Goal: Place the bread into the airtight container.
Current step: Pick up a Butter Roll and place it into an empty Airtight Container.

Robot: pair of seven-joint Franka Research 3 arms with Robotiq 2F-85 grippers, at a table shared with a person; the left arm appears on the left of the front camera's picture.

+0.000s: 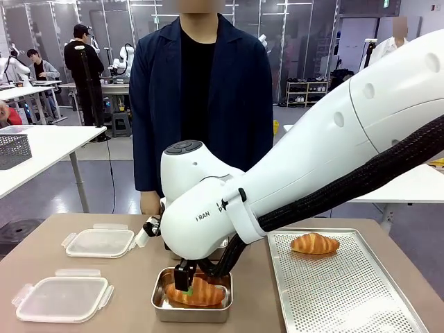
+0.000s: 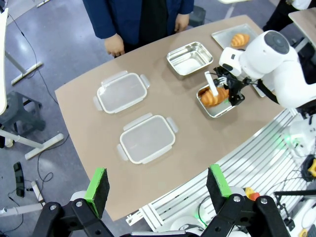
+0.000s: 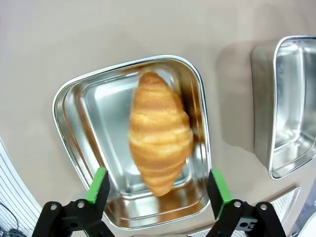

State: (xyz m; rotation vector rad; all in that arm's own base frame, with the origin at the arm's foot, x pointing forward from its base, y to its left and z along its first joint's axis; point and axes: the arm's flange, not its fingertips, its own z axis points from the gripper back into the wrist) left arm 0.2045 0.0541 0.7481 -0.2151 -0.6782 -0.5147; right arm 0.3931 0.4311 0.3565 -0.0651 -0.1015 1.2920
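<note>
Where the matte brown surface [image 1: 135, 284] spreads across the front view, a perforated metal tray [image 1: 347, 291] fills its lower right, with a second croissant [image 1: 314, 243] near the tray's upper edge. A polished steel container [image 3: 69, 128] with rounded corners sits at lower centre, and bare surface separates it from two translucent plastic lids [image 2: 122, 92] at lower left. The bread [image 3: 160, 143], a ridged golden croissant, lies inside that container. The right tool [image 3: 158, 186] hovers above it, released, green pads clear of the crust. The left tool [image 2: 157, 181] gapes high over the surface.
</note>
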